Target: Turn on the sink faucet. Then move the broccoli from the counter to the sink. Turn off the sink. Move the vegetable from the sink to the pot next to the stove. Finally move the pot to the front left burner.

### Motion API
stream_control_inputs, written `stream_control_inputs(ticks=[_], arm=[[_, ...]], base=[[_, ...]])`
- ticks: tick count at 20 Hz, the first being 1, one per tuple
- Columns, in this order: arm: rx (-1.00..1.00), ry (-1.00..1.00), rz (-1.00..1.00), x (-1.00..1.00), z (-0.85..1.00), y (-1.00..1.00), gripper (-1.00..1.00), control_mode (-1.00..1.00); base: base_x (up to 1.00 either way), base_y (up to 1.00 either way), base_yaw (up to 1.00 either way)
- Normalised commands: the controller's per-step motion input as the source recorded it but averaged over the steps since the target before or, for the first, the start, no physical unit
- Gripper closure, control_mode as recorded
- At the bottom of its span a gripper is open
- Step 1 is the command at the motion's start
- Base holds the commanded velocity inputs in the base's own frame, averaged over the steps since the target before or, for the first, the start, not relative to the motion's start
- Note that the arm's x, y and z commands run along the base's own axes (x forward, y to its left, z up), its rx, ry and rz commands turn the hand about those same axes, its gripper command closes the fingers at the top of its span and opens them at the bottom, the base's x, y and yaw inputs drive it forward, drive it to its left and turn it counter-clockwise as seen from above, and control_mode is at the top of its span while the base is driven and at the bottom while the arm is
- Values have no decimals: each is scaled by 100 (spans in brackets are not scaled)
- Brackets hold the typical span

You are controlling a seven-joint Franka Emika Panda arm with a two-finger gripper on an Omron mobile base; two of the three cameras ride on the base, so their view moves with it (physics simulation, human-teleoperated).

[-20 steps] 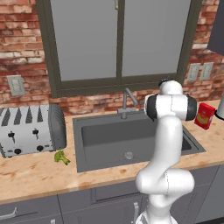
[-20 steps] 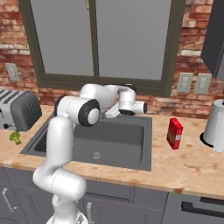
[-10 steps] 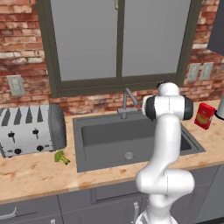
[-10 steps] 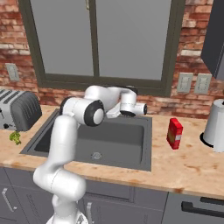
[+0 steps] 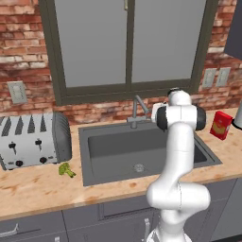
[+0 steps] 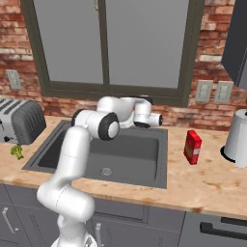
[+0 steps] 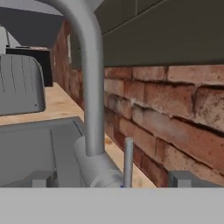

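The grey sink faucet (image 7: 92,87) rises close in front of the hand, its small lever (image 7: 128,159) upright just right of its base. My gripper (image 7: 111,180) is open, with one fingertip (image 7: 41,179) left of the faucet base and the other right of the lever, touching neither. In the left base view the hand sits just right of the sink faucet (image 5: 136,110) at the back of the dark sink (image 5: 94,177). No water shows in the sink (image 6: 161,159). The tiny broccoli (image 5: 66,169) lies on the counter (image 5: 33,189) by the toaster, and the broccoli (image 6: 17,151) is left of the basin.
A silver toaster (image 5: 33,139) stands left of the sink. A red box (image 6: 193,147) and a white kettle (image 6: 238,138) stand on the counter to the right. A brick wall (image 7: 175,113) and window run close behind the faucet.
The arm's elbow has shifted slightly while the hand stays by the faucet. The jaws have stayed open and the broccoli has not moved.
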Motion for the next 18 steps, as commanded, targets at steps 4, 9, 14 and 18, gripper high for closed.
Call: stream_control_inputs(ticks=[4,9,14,18], arm=[[2,3,0,25,-7,0,-100,-100],[2,3,0,23,-8,0,-100,-100],[1,3,0,25,-10,0,-100,-100],[1,2,0,17,-9,0,-100,-100]], base=[[0,0,0],[0,0,0],[0,0,0],[0,0,0]])
